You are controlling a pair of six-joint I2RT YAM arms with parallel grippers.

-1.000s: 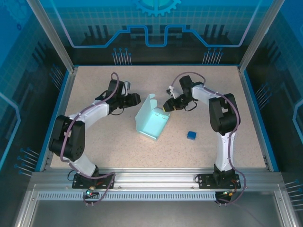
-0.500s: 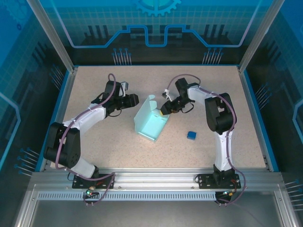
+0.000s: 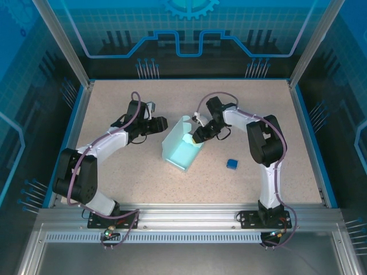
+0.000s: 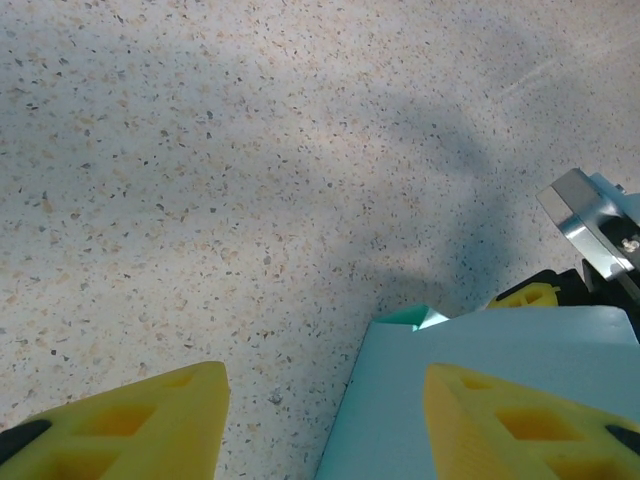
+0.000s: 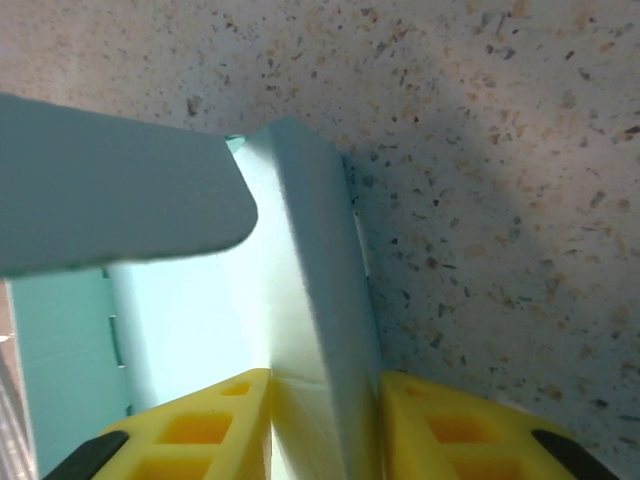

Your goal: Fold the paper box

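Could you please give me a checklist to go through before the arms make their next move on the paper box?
1. Right gripper straddles a raised wall of the paper box: ok.
2. Its fingers touch both faces of that wall: not yet.
3. Left gripper open, holding nothing: ok.
4. Left gripper clear of the box: ok.
5. Blue cube apart from the box: ok.
6. Box base flat on the table: cannot tell.
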